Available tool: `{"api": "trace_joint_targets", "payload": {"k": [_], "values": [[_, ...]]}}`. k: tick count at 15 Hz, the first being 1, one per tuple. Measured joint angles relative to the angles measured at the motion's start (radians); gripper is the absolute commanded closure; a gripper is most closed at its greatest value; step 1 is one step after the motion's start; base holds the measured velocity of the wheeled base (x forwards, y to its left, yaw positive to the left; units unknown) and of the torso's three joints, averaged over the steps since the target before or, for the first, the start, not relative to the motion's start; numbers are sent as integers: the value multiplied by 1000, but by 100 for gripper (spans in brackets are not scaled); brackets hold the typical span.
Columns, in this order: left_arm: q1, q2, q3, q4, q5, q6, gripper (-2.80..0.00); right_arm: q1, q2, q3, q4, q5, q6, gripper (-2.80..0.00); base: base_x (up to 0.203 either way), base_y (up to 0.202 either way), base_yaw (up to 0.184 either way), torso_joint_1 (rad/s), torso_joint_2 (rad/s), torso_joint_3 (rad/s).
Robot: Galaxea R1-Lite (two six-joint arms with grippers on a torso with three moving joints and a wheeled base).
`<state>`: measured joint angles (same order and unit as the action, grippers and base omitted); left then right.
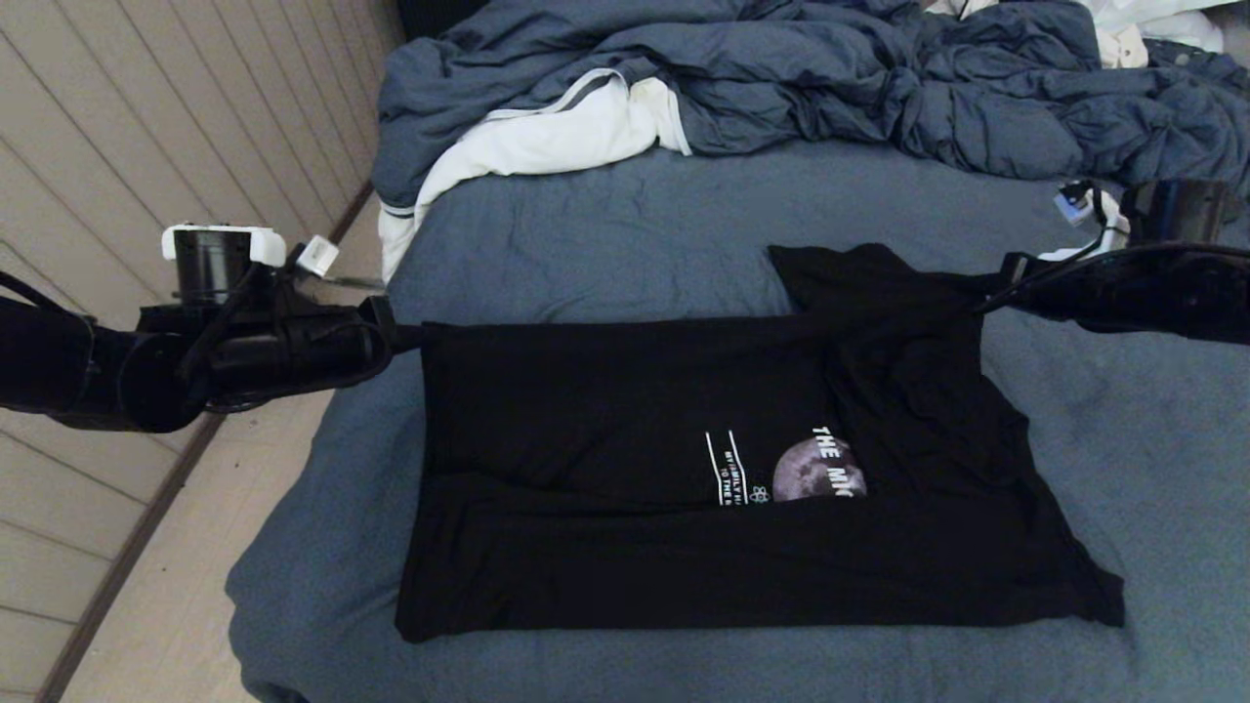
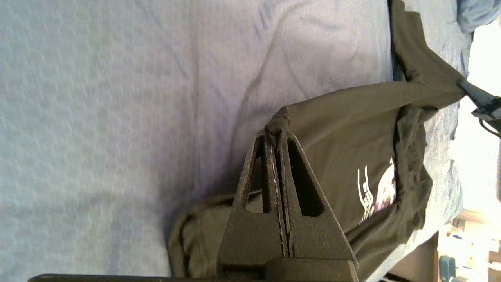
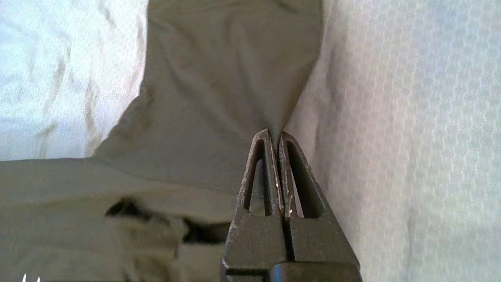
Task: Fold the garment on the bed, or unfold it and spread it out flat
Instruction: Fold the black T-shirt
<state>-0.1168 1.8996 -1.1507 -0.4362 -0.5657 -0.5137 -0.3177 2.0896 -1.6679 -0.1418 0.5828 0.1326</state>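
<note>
Overhead, both jaws pinch the garment point(image 1: 684, 469) above the bed point(image 1: 605, 234), rumpled duvet point(image 1: 830, 78) behind.

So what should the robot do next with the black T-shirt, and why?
Probably carry the raised edge toward the near hem and lay it down. The left gripper and right gripper are each shut on the black moon-print T-shirt, stretching one layer taut above the blue-grey bed, while the lower part lies flat, so the fold looks half done.
</note>
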Motion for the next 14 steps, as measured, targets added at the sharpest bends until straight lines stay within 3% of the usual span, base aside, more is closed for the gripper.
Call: {"api": "trace_joint_targets", "payload": {"k": [8,14], "values": [[6,-26,149,-92,-5,2,0,-10,-91,200,-8,31,-74,0,0,0,0,0,0,0],[6,-43,282,-161,-9,4,0,-21,-134,417,-251,34,-83,0,0,0,0,0,0,0]]}}
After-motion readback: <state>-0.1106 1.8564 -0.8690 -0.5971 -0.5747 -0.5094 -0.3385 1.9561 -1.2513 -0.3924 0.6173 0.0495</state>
